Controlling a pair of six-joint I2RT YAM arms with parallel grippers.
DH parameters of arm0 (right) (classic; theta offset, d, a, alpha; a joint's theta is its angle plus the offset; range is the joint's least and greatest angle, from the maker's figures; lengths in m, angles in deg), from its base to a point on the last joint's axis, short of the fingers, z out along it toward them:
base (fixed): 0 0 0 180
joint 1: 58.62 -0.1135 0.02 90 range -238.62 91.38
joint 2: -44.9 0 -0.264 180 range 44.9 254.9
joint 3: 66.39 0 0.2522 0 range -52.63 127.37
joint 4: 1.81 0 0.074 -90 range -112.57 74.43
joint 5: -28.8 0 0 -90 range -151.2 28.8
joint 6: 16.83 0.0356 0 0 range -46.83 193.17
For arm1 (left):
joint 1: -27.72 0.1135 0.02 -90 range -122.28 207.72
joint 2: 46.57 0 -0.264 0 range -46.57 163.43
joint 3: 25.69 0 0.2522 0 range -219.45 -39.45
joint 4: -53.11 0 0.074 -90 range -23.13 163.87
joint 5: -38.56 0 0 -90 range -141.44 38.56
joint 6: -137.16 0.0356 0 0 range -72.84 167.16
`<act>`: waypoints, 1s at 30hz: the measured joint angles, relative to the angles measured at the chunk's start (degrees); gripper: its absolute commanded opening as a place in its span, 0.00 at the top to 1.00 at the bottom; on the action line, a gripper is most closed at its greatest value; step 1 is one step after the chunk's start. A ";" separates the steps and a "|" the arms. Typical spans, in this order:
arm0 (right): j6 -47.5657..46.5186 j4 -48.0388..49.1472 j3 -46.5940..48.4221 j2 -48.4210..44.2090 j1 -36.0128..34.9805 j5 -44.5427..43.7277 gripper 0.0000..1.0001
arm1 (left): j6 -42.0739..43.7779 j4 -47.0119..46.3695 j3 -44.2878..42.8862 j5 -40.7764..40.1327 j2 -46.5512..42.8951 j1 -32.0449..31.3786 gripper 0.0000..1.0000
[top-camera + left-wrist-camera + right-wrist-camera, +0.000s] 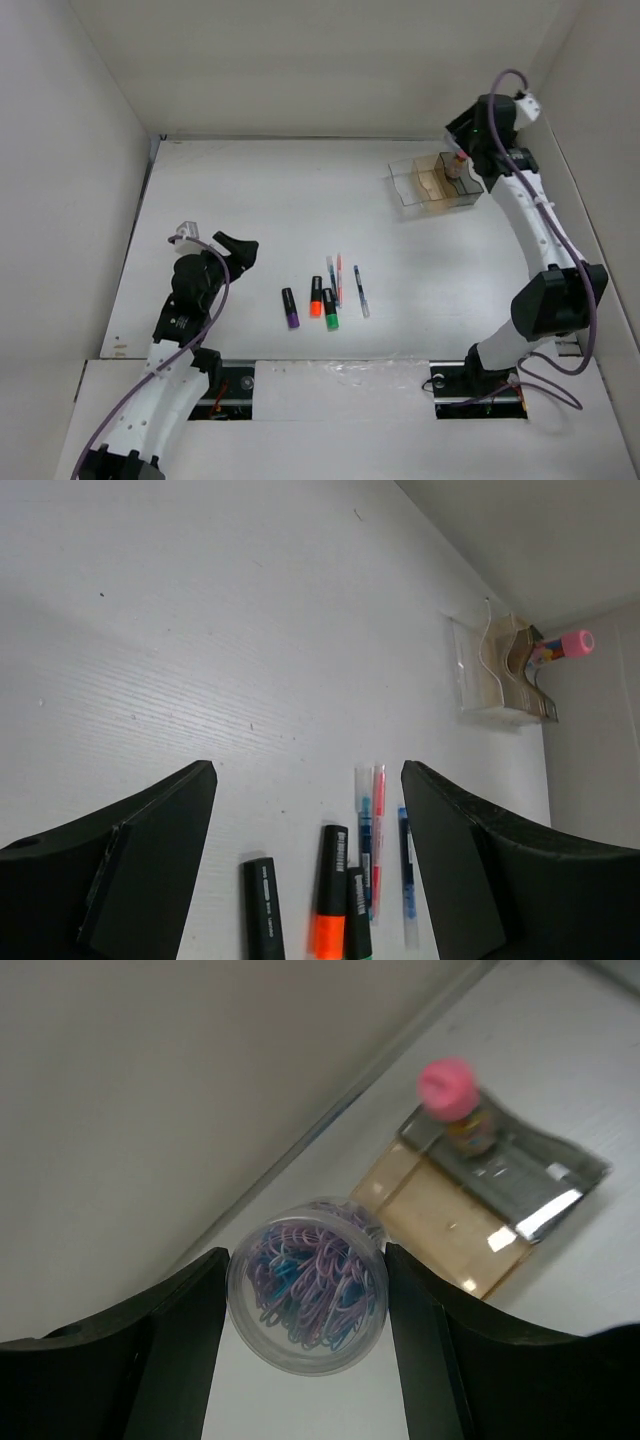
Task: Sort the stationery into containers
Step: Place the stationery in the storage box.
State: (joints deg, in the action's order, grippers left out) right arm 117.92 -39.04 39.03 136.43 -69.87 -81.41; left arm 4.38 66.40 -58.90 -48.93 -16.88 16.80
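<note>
Three black highlighters lie side by side at mid-table: purple-tipped (290,308), orange (316,297) and green (330,310). Three thin pens (338,281) rest just right of them. My left gripper (240,250) hovers open to their left; in the left wrist view its fingers frame the highlighters (331,895) and pens (378,820). The organiser (435,184) stands at the back right, with the pink-capped bottle (457,163) in its dark end compartment. My right gripper (307,1260) hangs above the organiser (450,1225), shut on the round clear jar (307,1285) of coloured paper clips.
White walls close in the table on the left, back and right. The back wall runs close behind the organiser and the right arm. The pink bottle cap (447,1085) sticks up above the organiser's rim.
</note>
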 measured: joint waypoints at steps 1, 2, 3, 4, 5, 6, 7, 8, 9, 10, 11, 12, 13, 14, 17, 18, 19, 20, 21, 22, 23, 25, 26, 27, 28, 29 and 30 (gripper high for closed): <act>0.42 -0.11 -0.04 -0.39 3.56 -0.33 0.64 | 0.33 -0.85 0.00 0.52 1.11 0.00 0.28; 0.81 -0.13 -0.24 -0.44 6.14 -0.48 0.64 | 0.61 -1.62 0.00 1.03 2.36 0.00 0.27; 1.31 -0.17 -0.46 -0.07 8.04 -0.35 0.64 | 0.98 -2.38 0.00 1.57 3.65 0.00 0.27; 1.68 -0.26 -0.74 0.63 9.64 0.35 0.65 | 1.31 -3.19 0.00 2.10 4.85 0.00 0.27; 2.12 -0.57 -0.76 1.84 10.80 1.27 0.65 | 1.53 -3.82 0.00 2.51 6.08 0.00 0.27; 2.45 -0.59 -0.76 3.32 11.76 2.03 0.65 | 1.73 -4.48 0.00 2.86 7.34 0.00 0.27; 2.80 -0.57 -0.74 4.92 12.52 2.84 0.65 | 1.88 -5.09 0.00 3.19 8.90 0.00 0.27; 3.15 -0.96 -0.55 7.04 13.33 3.80 0.65 | 2.03 -5.81 -0.07 3.50 10.78 0.00 0.27; 3.34 -1.29 -0.48 8.94 13.88 4.66 0.67 | 2.05 -6.25 -0.09 3.69 11.91 0.00 0.27; 3.56 -2.03 -0.09 11.06 14.34 5.29 0.67 | 2.10 -6.69 -0.20 3.98 13.16 0.00 0.27; 3.69 -2.60 0.20 13.05 14.69 5.84 0.67 | 2.14 -7.32 -0.35 4.26 14.32 0.00 0.27; 3.78 -3.10 0.26 14.80 14.95 6.14 0.67 | 2.25 -7.76 -0.48 4.57 15.26 0.00 0.27; 3.87 -3.58 0.26 15.91 15.04 6.36 0.67 | 2.27 -8.22 -0.57 4.76 15.85 0.00 0.27; 3.98 -4.50 0.26 17.18 15.06 6.51 0.67 | 2.29 -8.66 -0.72 4.98 16.39 0.00 0.27; 4.17 -5.60 0.26 18.25 15.23 6.64 0.67 | 2.36 -10.60 -0.90 5.42 17.68 0.00 0.25; 4.20 -5.53 0.28 18.23 15.30 6.73 0.67 | 2.43 -11.17 -0.90 5.57 17.99 0.00 0.25; 4.22 -5.38 0.31 18.12 15.45 6.73 0.67 | 2.45 -11.78 -0.90 5.73 18.36 0.00 0.25; 4.31 -5.20 0.31 18.10 15.69 6.73 0.67 | 2.47 -12.41 -0.90 5.99 18.88 0.00 0.25; 4.35 -5.07 0.31 18.08 15.91 6.73 0.67 | 2.47 -12.98 -0.90 6.16 19.41 0.00 0.25; 4.35 -5.05 0.31 18.08 16.20 6.73 0.67 | 2.47 -13.38 -0.87 6.36 20.02 0.00 0.25; 4.37 -5.07 0.33 18.08 16.37 6.69 0.66 | 2.47 -13.70 -0.90 6.49 20.50 0.00 0.25; 4.37 -5.07 0.35 18.08 16.83 6.49 0.65 | 2.51 -14.34 -0.90 6.62 21.27 0.00 0.25; 4.37 -5.09 0.42 18.08 16.92 6.38 0.65 | 2.56 -14.58 -0.90 6.69 21.57 0.00 0.25; 4.39 -5.09 0.52 18.14 17.09 6.25 0.65 | 2.69 -14.75 -0.90 6.73 21.75 0.00 0.25; 4.39 -5.09 0.74 18.27 17.22 6.08 0.65 | 2.73 -15.08 -0.90 6.75 21.94 0.00 0.25; 4.39 -5.09 1.05 18.40 17.31 5.79 0.65 | 2.80 -15.23 -0.90 6.78 22.03 0.00 0.25; 4.39 -5.07 1.33 18.53 17.46 5.57 0.64 | 2.86 -15.34 -0.87 6.80 22.08 0.00 0.25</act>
State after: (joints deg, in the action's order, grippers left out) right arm 122.31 -44.11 40.36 154.96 -52.41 -75.84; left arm 7.24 51.06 -59.77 -42.14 5.20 16.80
